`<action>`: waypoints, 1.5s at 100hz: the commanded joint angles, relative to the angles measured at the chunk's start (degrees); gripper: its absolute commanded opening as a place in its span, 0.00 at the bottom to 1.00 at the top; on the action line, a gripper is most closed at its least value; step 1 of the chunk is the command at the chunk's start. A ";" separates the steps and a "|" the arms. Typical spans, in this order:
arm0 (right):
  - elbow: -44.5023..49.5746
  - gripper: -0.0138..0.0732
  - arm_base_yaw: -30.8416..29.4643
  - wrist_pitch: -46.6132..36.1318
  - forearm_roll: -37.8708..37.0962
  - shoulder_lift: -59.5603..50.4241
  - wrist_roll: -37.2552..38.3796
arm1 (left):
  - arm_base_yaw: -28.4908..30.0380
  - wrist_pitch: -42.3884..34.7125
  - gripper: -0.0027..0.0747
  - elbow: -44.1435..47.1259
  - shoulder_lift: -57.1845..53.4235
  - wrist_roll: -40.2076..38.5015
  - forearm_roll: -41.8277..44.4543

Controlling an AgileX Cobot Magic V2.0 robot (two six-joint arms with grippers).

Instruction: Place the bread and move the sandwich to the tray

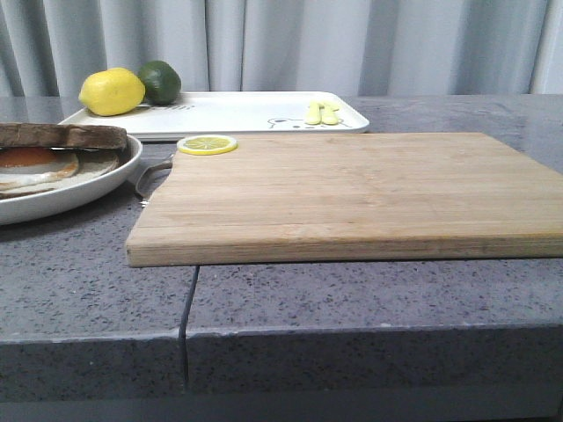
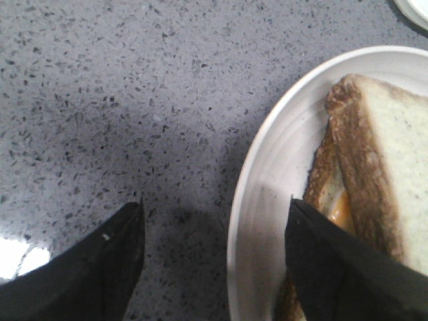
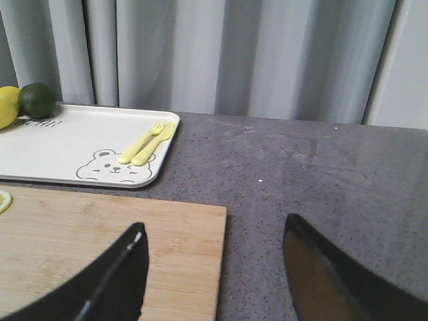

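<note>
The sandwich (image 1: 40, 156) lies in a round white plate (image 1: 88, 189) at the left edge of the table. A fried egg (image 1: 35, 163) with an orange yolk shows under the top bread (image 1: 62, 134), a brown-crusted slice. In the left wrist view the bread (image 2: 394, 194) shows its pale crumb. My left gripper (image 2: 216, 202) is open and empty, and its jaws straddle the plate's rim (image 2: 267, 174), one finger over the sandwich's edge. The white tray (image 1: 246, 112) lies at the back. My right gripper (image 3: 214, 222) is open and empty above the right edge of the cutting board (image 3: 80, 241). Neither gripper shows in the front view.
A wooden cutting board (image 1: 352, 189) fills the middle of the table, with a lemon slice (image 1: 207, 144) at its far left corner. On the tray are a lemon (image 1: 112, 91), an avocado (image 1: 160, 82) and a yellow fork and spoon (image 1: 321, 112). Curtains hang behind.
</note>
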 commanded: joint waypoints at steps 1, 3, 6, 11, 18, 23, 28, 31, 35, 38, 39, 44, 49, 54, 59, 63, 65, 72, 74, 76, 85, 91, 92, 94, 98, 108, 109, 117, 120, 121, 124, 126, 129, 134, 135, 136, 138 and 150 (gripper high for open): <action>-1.43 0.67 -0.28 -5.17 -0.46 0.04 -0.16 | 0.15 -3.61 0.57 -1.92 -0.61 -0.41 -2.47; -1.43 0.67 -0.28 -5.17 -0.46 0.04 -0.16 | 0.15 -3.88 0.57 -1.92 -0.45 -0.41 -2.80; -1.43 0.67 -0.28 -5.17 -0.46 0.04 -0.16 | 0.15 -4.15 0.57 -1.92 -0.16 -0.41 -3.03; -1.43 0.67 -0.28 -5.17 -0.46 0.04 -0.16 | 0.15 -4.57 0.57 -1.92 0.29 -0.41 -3.12; -1.43 0.67 -0.28 -5.17 -0.46 0.04 -0.16 | 0.15 -4.79 0.57 -1.92 1.06 -0.41 -3.42; -1.43 0.67 -0.28 -5.17 -0.46 0.04 -0.16 | 0.15 -4.79 0.57 -1.92 1.59 -0.41 -3.81; -1.43 0.67 -0.28 -5.17 -0.46 0.04 -0.16 | 0.15 -4.79 0.57 -1.92 2.23 -0.41 -4.13; -1.43 0.67 -0.28 -5.17 -0.46 0.04 -0.16 | 0.15 -4.79 0.57 -1.92 2.50 -0.41 -4.23; -1.43 0.67 -0.28 -5.17 -0.46 0.04 -0.16 | 0.15 -4.79 0.57 -1.92 2.92 -0.41 -4.27; -1.43 0.67 -0.28 -5.22 -0.46 0.04 -0.16 | 0.15 -4.79 0.57 -1.92 3.04 -0.41 -4.36; -1.43 0.67 -0.28 -5.22 -0.46 0.04 -0.16 | 0.15 -4.79 0.57 -1.92 3.12 -0.41 -4.36; -1.43 0.67 -0.28 -5.22 -0.46 0.04 -0.16 | 0.15 -4.79 0.57 -1.92 3.35 -0.41 -4.36; -1.43 0.67 -0.28 -5.22 -0.46 0.04 -0.16 | 0.15 -4.79 0.57 -1.92 3.49 -0.41 -4.40; -1.43 0.67 -0.28 -5.22 -0.46 0.04 -0.16 | 0.15 -4.79 0.57 -1.92 3.49 -0.41 -4.40; -1.43 0.67 -0.28 -5.22 -0.46 0.04 -0.16 | 0.15 -4.79 0.57 -1.92 3.49 -0.41 -4.40; -1.43 0.67 -0.28 -5.22 -0.46 0.04 -0.16 | 0.15 -4.79 0.57 -1.92 3.49 -0.41 -4.40; -1.43 0.67 -0.28 -5.22 -0.46 0.04 -0.16 | 0.15 -4.79 0.57 -1.92 3.49 -0.41 -4.40; -1.43 0.67 -0.28 -5.22 -0.46 0.04 -0.16 | 0.15 -4.69 0.57 -1.92 3.49 -0.41 -4.40; -1.43 0.67 -0.28 -5.22 -0.46 0.04 -0.16 | 0.15 -4.69 0.57 -1.92 3.49 -0.41 -4.53; -1.43 0.67 -0.28 -5.22 -0.46 0.04 -0.16 | 0.15 -4.69 0.56 -1.92 3.49 -0.41 -4.55; -1.43 0.67 -0.28 -5.22 -0.46 0.04 -0.16 | 0.15 -4.60 0.49 -1.92 3.49 -0.41 -4.65; -1.43 0.67 -0.28 -5.22 -0.46 0.04 -0.16 | 0.15 -4.60 0.42 -1.92 3.49 -0.41 -4.64; -1.43 0.67 -0.28 -5.22 -0.46 0.04 -0.16 | 0.15 -4.60 0.41 -1.92 3.49 -0.41 -4.64; -1.43 0.67 -0.28 -5.28 -0.46 0.04 -0.16 | 0.15 -4.60 0.38 -1.92 3.49 -0.41 -4.64; -1.43 0.67 -0.28 -5.33 -0.46 0.04 -0.16 | 0.15 -4.60 0.32 -1.92 3.49 -0.41 -4.85; -1.43 0.67 -0.28 -5.65 -0.46 0.04 -0.16 | 0.15 -4.60 0.18 -1.92 3.49 -0.41 -5.60; -1.43 0.67 -0.28 -5.71 -0.46 0.04 -0.16 | 0.15 -4.70 0.16 -1.92 3.49 -0.41 -5.60; -1.43 0.67 -0.28 -5.85 -0.46 0.04 -0.16 | 0.15 -4.71 0.05 -1.92 3.49 -0.41 -5.65; -1.43 0.67 -0.28 -5.90 -0.46 0.04 -0.16 | 0.15 -4.71 0.01 -1.92 3.49 -0.41 -5.65; -1.43 0.67 -0.28 -5.90 -0.46 0.04 -0.16 | 0.15 -4.71 0.01 -1.92 3.49 -0.41 -5.65; -1.43 0.67 -0.28 -5.95 -0.46 0.04 -0.16 | 0.15 -4.71 0.01 -1.92 3.49 -0.41 -5.74; -1.43 0.67 -0.28 -5.95 -0.46 0.04 -0.16 | 0.15 -4.71 0.01 -1.92 3.49 -0.41 -5.74; -1.43 0.67 -0.28 -6.02 -0.46 0.04 -0.16 | 0.15 -4.81 0.01 -1.92 3.49 -0.41 -5.74; -1.43 0.67 -0.28 -6.08 -0.46 0.04 -0.16 | 0.15 -4.79 0.01 -1.92 3.49 -0.41 -6.33; -1.43 0.67 -0.28 -6.08 -0.46 0.04 -0.16 | 0.15 -4.79 0.01 -1.92 3.49 -0.41 -6.59; -1.43 0.67 -0.28 -6.08 -0.46 0.04 -0.16 | 0.15 -4.79 0.01 -1.92 3.49 -0.41 -6.71; -1.43 0.67 -0.28 -6.08 -0.46 0.04 -0.16 | 0.15 -4.79 0.01 -1.92 3.49 -0.41 -6.96; -1.43 0.67 -0.28 -6.08 -0.46 0.04 -0.16 | 0.15 -4.56 0.01 -1.92 3.49 -0.41 -7.81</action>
